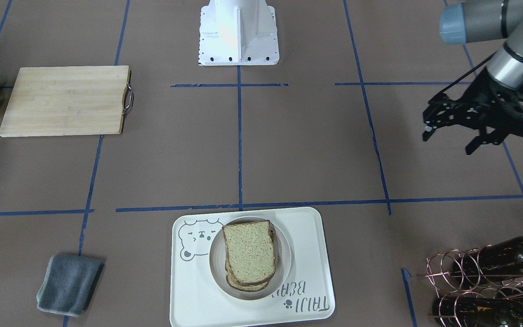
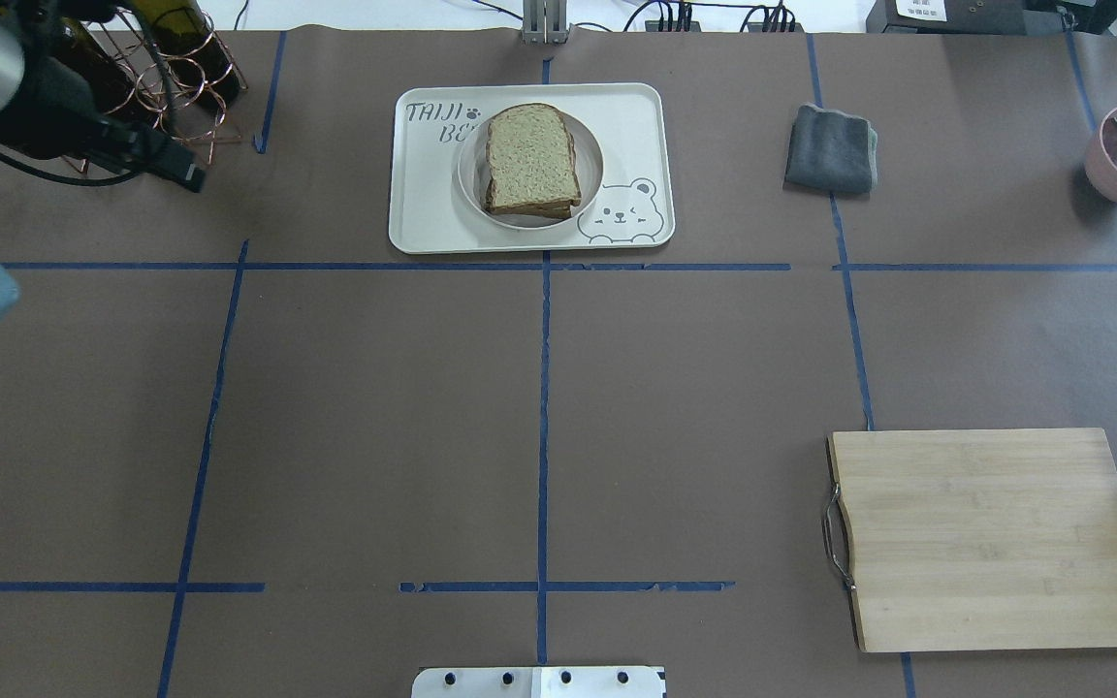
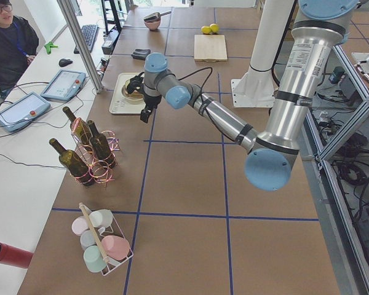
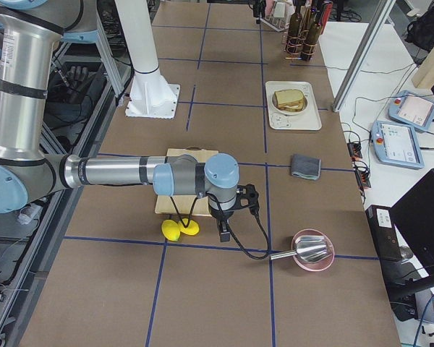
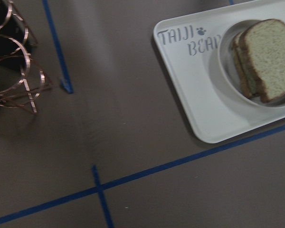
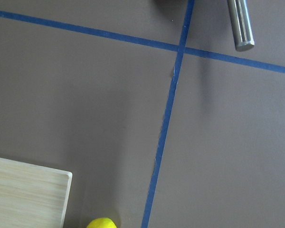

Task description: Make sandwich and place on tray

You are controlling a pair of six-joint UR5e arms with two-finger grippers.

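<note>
Sandwich of tan speckled bread slices with dark brown crust (image 1: 249,252) is stacked on a small round white dish (image 1: 284,264). The dish is set inside the large cream-white rectangular tray with the bear drawing (image 1: 193,295). At least 2 slices are seen, edges slightly offset. No egg is visible between them in any view. Task is judged essentially complete.

Left gripper (image 1: 448,141) is held above the table, well apart from the tray, on the side of the copper wire bottle rack (image 1: 470,272). Its fingers are spread and nothing is carried. Right gripper (image 4: 222,230) is shown only in the right side view, near the 2 yellow lemons (image 4: 179,229). It is spread, not clenched.

Handling, as judged: the stack is expected to be light, soft and easily crushed, with layers liable to shear if pushed from 1 side. If re-gripped, it should be taken across 2 opposite crust edges, through the full stack height, with a light pinch. The stiff dish rim is the safer hold.
</note>
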